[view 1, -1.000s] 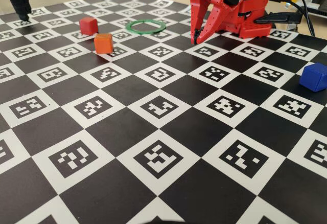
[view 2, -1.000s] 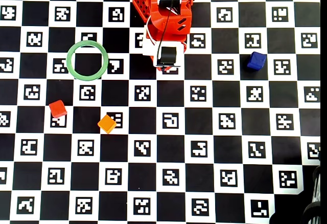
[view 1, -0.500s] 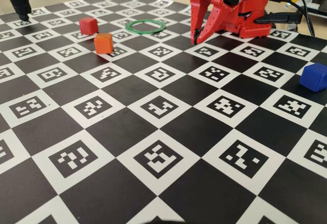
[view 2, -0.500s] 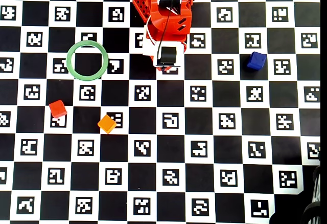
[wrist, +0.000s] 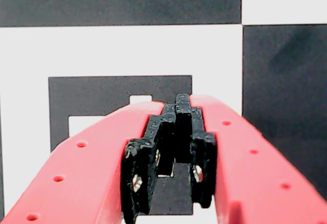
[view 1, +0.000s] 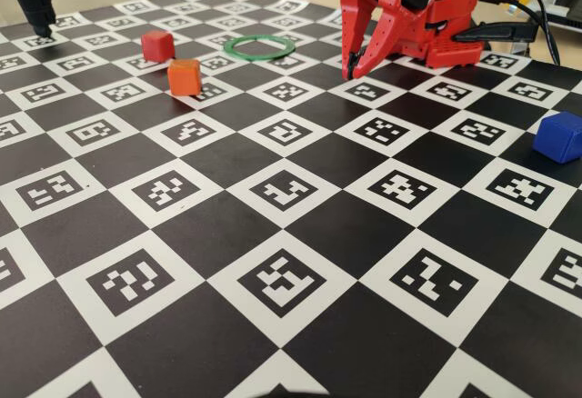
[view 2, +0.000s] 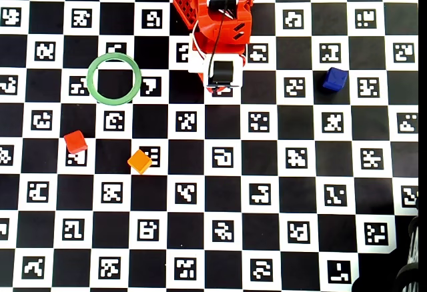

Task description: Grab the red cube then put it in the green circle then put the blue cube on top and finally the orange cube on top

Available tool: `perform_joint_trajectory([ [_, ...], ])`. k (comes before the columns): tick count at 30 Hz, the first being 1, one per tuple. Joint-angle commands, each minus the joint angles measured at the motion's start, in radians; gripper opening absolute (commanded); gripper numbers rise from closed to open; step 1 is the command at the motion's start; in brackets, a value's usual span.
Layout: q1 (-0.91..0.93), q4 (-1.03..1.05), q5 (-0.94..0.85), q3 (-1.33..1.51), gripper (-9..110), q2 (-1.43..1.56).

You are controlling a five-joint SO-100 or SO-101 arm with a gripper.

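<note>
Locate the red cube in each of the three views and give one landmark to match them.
Fixed view: the red cube sits upper left, behind the orange cube.
Overhead view: the red cube lies at left, below the green circle.
Wrist view: not in it; only the closed hand over the board.
Shared landmark: the green circle, in the fixed and overhead views.

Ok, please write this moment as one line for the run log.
phase: start, nothing grasped | hand: shut, empty, near base | red cube: outside green circle | orange cube: on board | blue cube: on board
</note>
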Motion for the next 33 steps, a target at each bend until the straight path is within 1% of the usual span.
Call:
perform_joint_trajectory([
  [1,-0.014,0.083,-0.009,0.049,-6,0.051],
  [4,0.002,0.012,0.107,0.018,-6,0.026],
  [6,0.003,-0.025,0.161,-0.052,-5,-0.029],
  [11,0.015,-0.066,0.318,-0.367,-4,-0.308],
  [15,0.038,-0.029,0.434,-0.641,-4,-0.526],
  [20,0.080,0.160,0.548,-1.032,-4,-0.796],
  [24,0.121,0.356,0.609,-1.347,-4,-1.014],
  [28,0.179,0.512,0.653,-1.637,-4,-1.164],
  [30,0.210,0.575,0.686,-1.773,-4,-1.221],
  [33,0.270,0.588,0.770,-1.899,0,-1.269],
])
